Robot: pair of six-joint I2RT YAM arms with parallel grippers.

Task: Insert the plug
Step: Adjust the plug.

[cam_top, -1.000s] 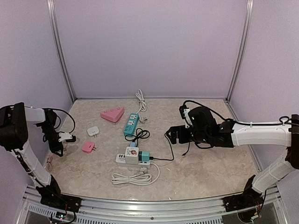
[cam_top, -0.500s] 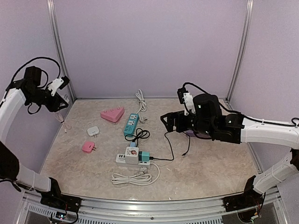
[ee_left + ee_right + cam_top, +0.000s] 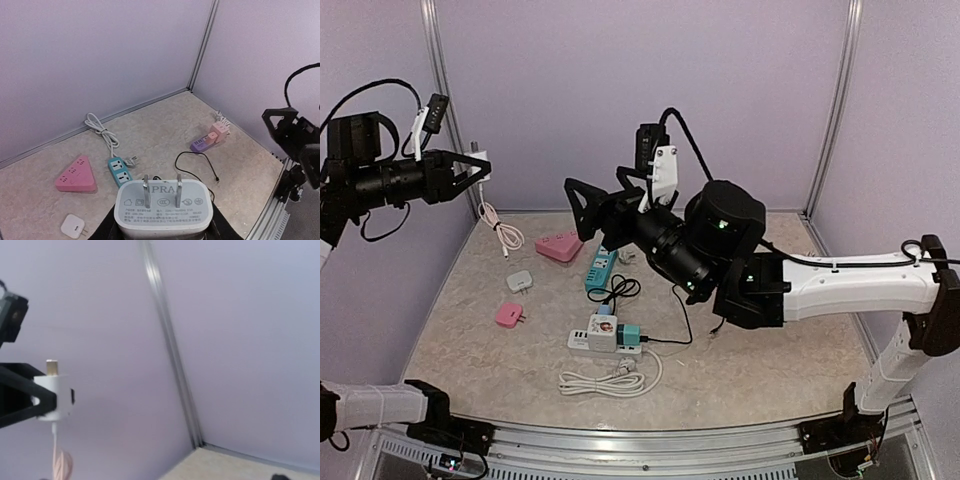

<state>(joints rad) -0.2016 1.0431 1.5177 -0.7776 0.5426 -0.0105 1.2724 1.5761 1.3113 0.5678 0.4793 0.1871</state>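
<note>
Plug (image 3: 163,204) sits high in the air at the left, clamped in the left gripper (image 3: 470,168), prongs bare. Right gripper (image 3: 578,205) gapes wide and empty. Pickup looks done; lowering to a strip (image 3: 600,265) and insertion remain.

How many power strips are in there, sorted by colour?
Pink triangular power strip: 1
Teal power strip: 1
White power strip: 1
Purple power strip: 1
Total: 4
</note>
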